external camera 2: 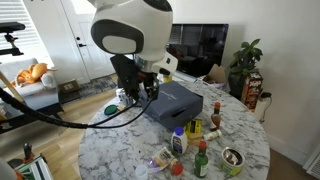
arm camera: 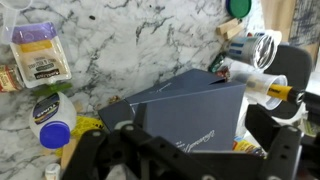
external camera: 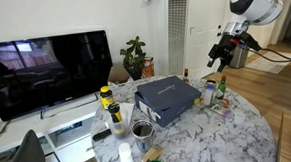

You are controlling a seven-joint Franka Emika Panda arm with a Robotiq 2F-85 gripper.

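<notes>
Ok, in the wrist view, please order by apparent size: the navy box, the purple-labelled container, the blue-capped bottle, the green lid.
1. navy box
2. purple-labelled container and blue-capped bottle: about alike, unranked
3. green lid, partly cut by the edge

Your layout, left to right and near to far.
On the round white marble table (external camera: 239,136) you have the dark blue cardboard box (external camera: 168,98) mid-table; a yellow-capped bottle stands left of it, an open tin can (external camera: 142,129) near-left, small sauce bottles (external camera: 216,89) right, the black television (external camera: 45,71) and potted green plant (external camera: 134,57) far behind.
</notes>
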